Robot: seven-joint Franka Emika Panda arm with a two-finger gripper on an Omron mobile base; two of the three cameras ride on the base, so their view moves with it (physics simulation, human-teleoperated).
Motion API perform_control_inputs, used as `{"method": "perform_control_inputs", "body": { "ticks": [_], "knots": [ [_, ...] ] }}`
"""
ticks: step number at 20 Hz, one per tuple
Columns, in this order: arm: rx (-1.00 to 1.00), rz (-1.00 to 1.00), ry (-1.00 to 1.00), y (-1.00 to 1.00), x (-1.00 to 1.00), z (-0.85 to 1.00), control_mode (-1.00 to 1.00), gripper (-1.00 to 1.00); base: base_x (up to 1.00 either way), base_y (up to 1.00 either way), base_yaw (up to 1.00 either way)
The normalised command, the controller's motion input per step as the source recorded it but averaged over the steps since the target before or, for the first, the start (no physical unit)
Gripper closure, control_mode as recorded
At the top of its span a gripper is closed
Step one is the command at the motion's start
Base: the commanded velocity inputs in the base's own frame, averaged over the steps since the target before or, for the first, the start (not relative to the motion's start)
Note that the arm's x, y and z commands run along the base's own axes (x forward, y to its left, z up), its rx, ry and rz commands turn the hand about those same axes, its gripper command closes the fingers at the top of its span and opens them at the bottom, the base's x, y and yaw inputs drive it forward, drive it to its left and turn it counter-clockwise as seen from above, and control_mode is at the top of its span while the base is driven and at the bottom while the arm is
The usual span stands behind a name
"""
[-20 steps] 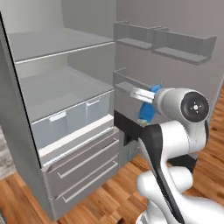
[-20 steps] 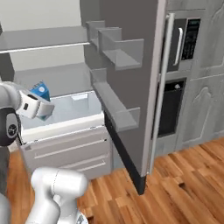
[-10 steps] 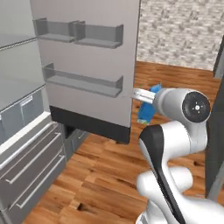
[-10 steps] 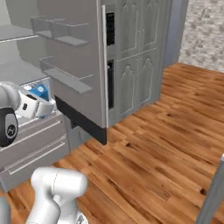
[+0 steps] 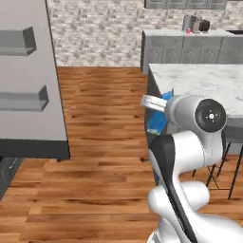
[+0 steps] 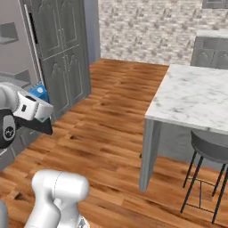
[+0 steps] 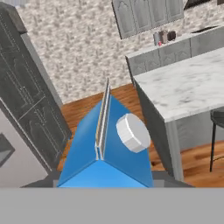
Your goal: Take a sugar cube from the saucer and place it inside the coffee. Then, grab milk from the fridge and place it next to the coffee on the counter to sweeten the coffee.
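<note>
In the right of the right base view we see a dark round stool (image 6: 213, 149) on thin legs. The wooden floor (image 5: 104, 142) fills the middle of the left base view, and a pale stone wall (image 5: 95, 31) stands at its top. Tall grey panelled cabinet doors (image 6: 62, 49) are in the upper left of the right base view

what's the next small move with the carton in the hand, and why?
Probably keep turning toward the far counter and carry the milk carton there. The hand grips the carton, the fridge door is off to the side, and the red mug looks to sit on that far counter, not on the nearer marble island. So it likely needs more travel before setting down.
</note>
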Motion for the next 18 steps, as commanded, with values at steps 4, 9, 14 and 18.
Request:
{"method": "perform_control_inputs", "body": {
  "ticks": [4,9,14,18],
  "knots": [
    [0.0,0.0,0.0,0.0,0.0,0.0,1.0,1.0,0.3,-0.48,-0.4],
    [0.0,0.0,0.0,0.0,0.0,0.0,1.0,1.0,0.93,-0.01,-0.23],
    [0.0,0.0,0.0,0.0,0.0,0.0,1.0,1.0,0.93,0.04,-0.28],
    [0.0,0.0,0.0,0.0,0.0,0.0,1.0,1.0,0.76,0.12,-0.22]
  ]
}}
